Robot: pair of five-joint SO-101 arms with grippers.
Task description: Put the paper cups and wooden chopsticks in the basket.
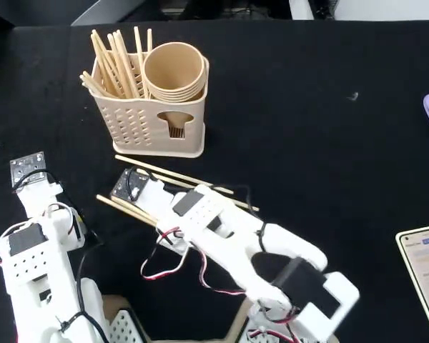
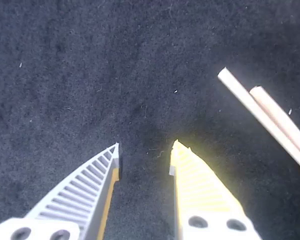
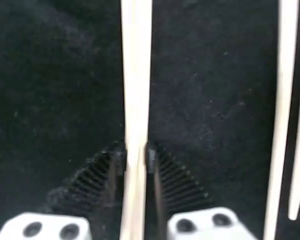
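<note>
Pale tans on black, as I saw it.
I saw a beige basket (image 1: 129, 125) dotted with small holes, tan paper cups (image 1: 174, 70), pale wooden chopsticks (image 1: 123, 66), white arms (image 1: 222, 229) and a black counter (image 1: 329, 143).

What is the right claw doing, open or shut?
Shut. The right gripper has its jaws pressed against both sides of a pair of chopsticks, with no gap left.

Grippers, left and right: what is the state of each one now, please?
Left gripper: open, holding nothing.
Right gripper: closed on wooden chopsticks.
</note>
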